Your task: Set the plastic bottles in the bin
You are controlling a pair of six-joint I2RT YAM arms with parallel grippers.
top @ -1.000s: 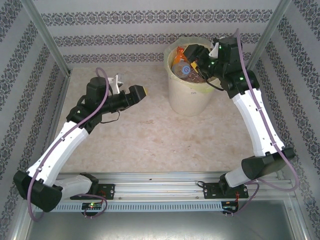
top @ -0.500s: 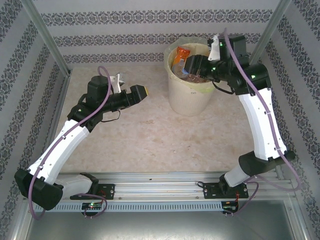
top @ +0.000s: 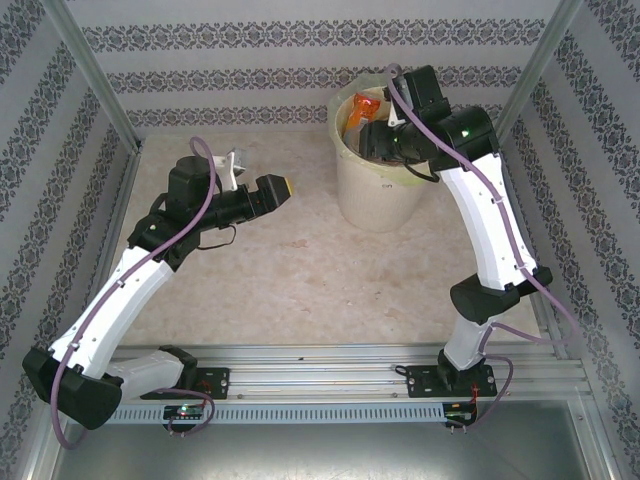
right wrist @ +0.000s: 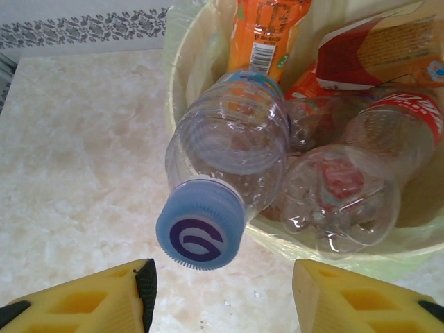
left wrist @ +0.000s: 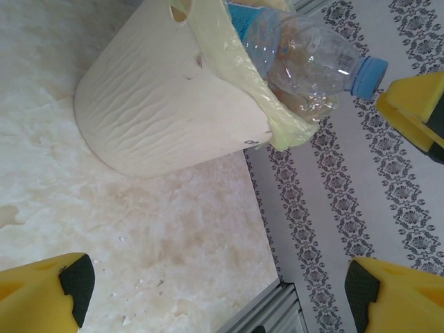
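The bin (top: pixel 375 195), a cream bucket with a pale yellow-green liner, stands at the back of the table, full of plastic bottles (top: pixel 362 108). In the right wrist view a clear bottle with a blue cap (right wrist: pixel 229 146) lies over the bin's rim (right wrist: pixel 177 76), cap pointing out. Beside it are an orange-labelled bottle (right wrist: pixel 267 31) and a red-labelled one (right wrist: pixel 388 132). My right gripper (right wrist: pixel 222 291) is open just short of the blue cap, touching nothing. My left gripper (left wrist: pixel 218 284) is open and empty, left of the bin (left wrist: pixel 159 104), facing the blue-capped bottle (left wrist: pixel 305 59).
Patterned walls close the table on three sides, with metal posts at the corners. The bin stands near the back wall. A yellow finger of the right gripper (left wrist: pixel 416 104) shows past the bin in the left wrist view. Marbled tabletop (top: pixel 320 270) lies between the arms.
The right arm has lowered and turned its gripper above the bin's rim, and its jaws have narrowed. The left arm has barely moved.
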